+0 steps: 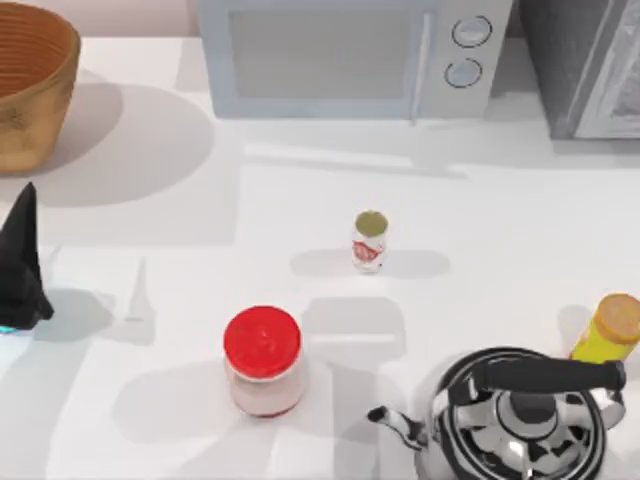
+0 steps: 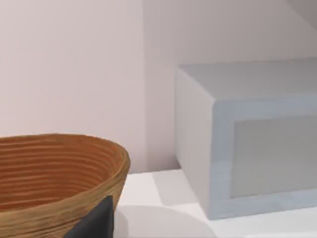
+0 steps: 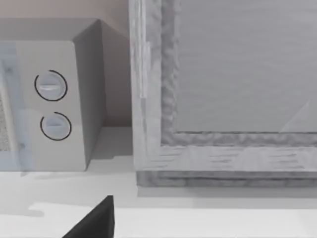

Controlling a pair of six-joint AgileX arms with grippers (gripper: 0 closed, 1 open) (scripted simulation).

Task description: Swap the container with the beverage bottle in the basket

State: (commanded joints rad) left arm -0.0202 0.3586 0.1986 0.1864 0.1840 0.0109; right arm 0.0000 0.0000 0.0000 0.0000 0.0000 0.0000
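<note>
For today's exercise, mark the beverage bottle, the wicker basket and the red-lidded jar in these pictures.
beverage bottle (image 1: 369,243): top view, on its white body with red markings.
wicker basket (image 1: 48,75): top view, on its outer woven wall at the table's far left.
red-lidded jar (image 1: 262,342): top view, on its red lid.

The basket (image 1: 30,85) sits at the table's (image 1: 200,210) far left corner. The microwave (image 1: 350,55) stands at the back. The beverage bottle (image 1: 369,241) stands in the middle. The jar (image 1: 263,360) is nearer, to its left. The kettle (image 1: 520,415) and another bottle (image 1: 607,328) sit near right.
</note>
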